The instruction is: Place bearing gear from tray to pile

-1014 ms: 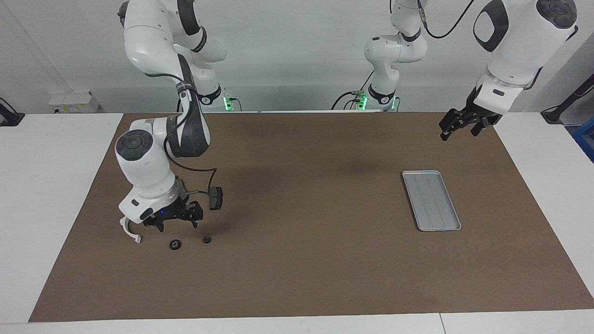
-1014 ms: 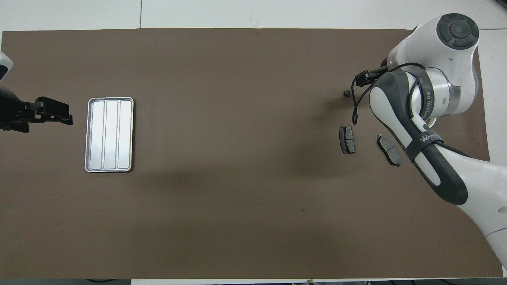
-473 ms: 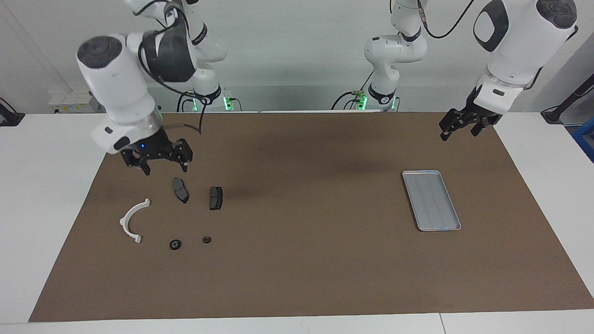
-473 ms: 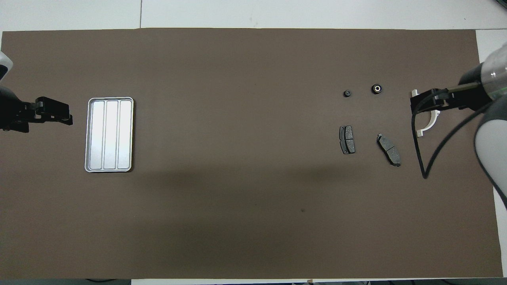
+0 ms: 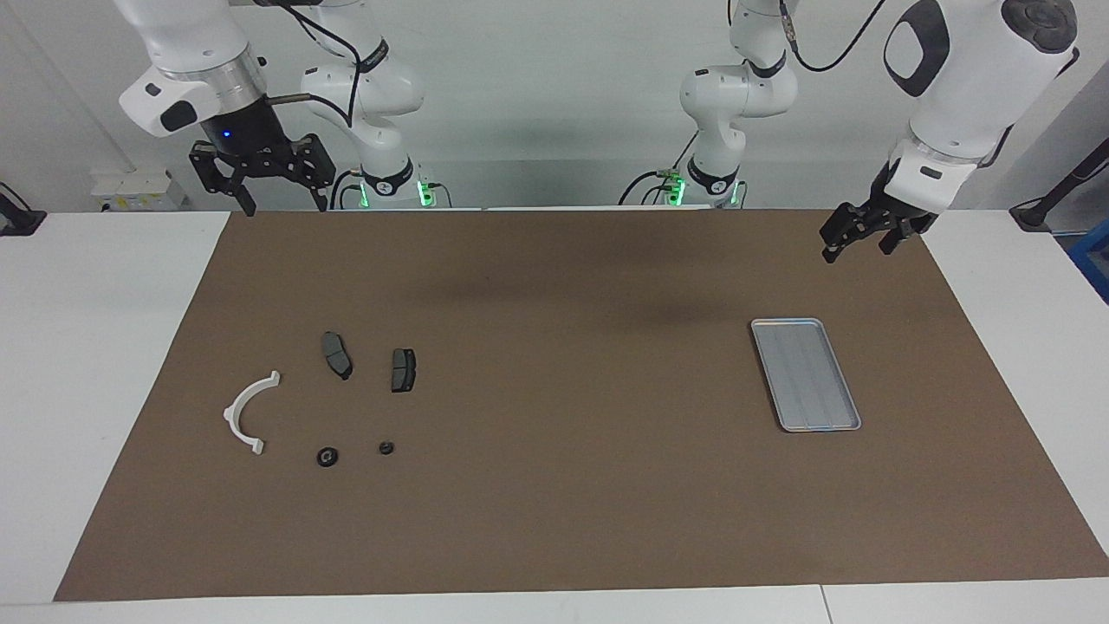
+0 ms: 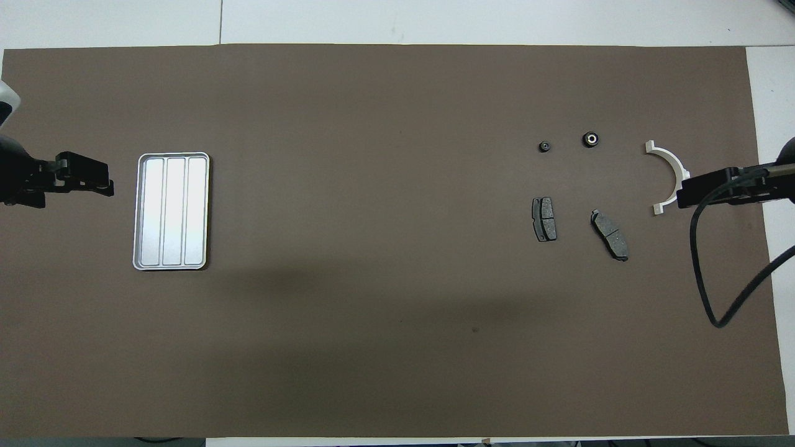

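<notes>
The silver-grey tray (image 5: 806,374) (image 6: 171,211) lies bare at the left arm's end of the mat. The pile is at the right arm's end: a white half-ring bracket (image 5: 247,412) (image 6: 671,174) and two dark brake pads (image 5: 336,354) (image 5: 403,368) (image 6: 544,218) (image 6: 610,234). The black bearing gear (image 5: 327,457) (image 6: 590,139) lies on the mat beside the bracket, farther from the robots than the pads. My right gripper (image 5: 286,206) (image 6: 686,194) is open, empty and raised high. My left gripper (image 5: 856,250) (image 6: 102,184) waits open beside the tray.
A smaller black round part (image 5: 386,447) (image 6: 544,146) lies beside the bearing gear. The brown mat (image 5: 554,485) covers the white table. A black cable (image 6: 708,273) hangs from the right arm.
My right gripper has risen from low over the bearing gear and drawn back toward its base. The bearing gear and bracket came into view. The left arm has not moved.
</notes>
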